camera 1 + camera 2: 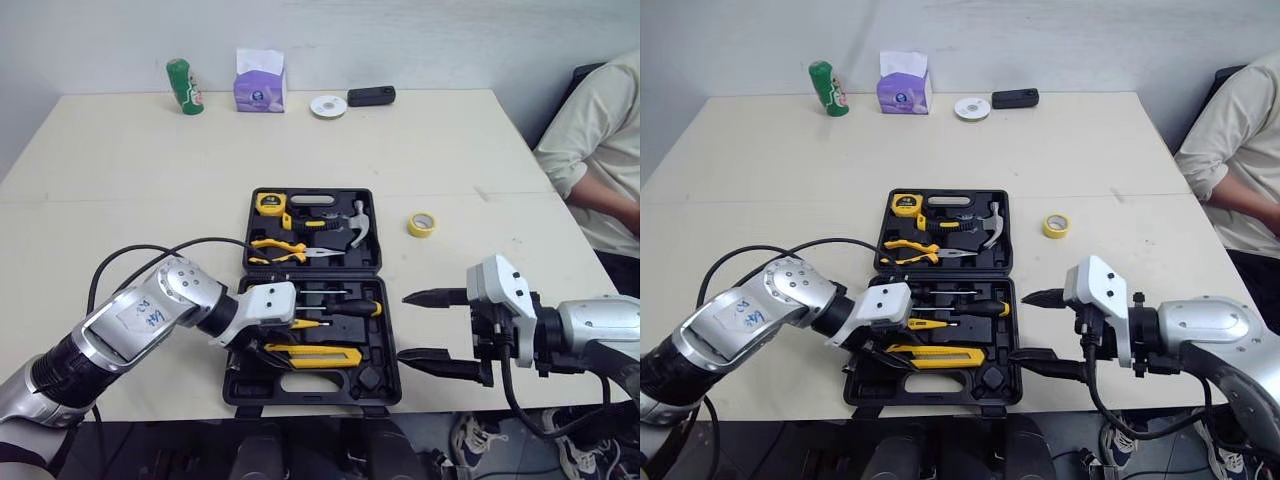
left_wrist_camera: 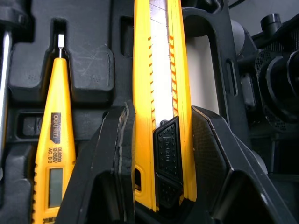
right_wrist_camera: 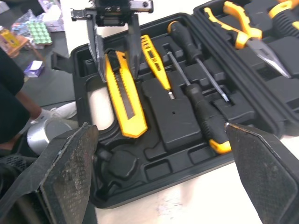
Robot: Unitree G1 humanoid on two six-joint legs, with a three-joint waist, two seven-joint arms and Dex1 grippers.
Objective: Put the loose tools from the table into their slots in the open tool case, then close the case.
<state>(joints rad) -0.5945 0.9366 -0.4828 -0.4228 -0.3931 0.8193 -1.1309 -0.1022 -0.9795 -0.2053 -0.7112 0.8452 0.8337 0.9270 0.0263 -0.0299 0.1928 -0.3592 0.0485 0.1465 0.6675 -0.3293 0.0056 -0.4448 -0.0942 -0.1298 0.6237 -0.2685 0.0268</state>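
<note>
The case (image 1: 375, 380) lies open at the near middle of the table (image 1: 140, 170), with its lid half on the far side and its tray half toward the near edge. The knife (image 1: 312, 354) is seated in the nearest slot of the tray half, running left to right, just near of the tester (image 1: 305, 324) and the screwdrivers (image 1: 345, 308).

The left gripper (image 3: 117, 70) is brought in from the left. Its fingers (image 2: 107, 158) are closed against both long sides of the knife at its left end (the slider end, as the left wrist view shows it). The knife is thus gripped across its narrow width. That hold is judged to keep the body in line with the slot while it is pressed home. Release is not yet made.

The right gripper (image 1: 403, 326) is held just off the right edge of the tray half, pointing left, with its jaws spread wide and nothing between them. It is judged to be parked there clear of the left arm, yet within reach to steady the case or swing the lid.

In the lid half the pliers (image 1: 290, 250), hammer (image 1: 355, 228) and tape measure (image 1: 270, 203) are bedded in their recesses. A yellow roll (image 1: 422, 224) lies loose on the table to the right of the lid half, apart from it. It is judged to be what is left to stow before the lid can be shut.
</note>
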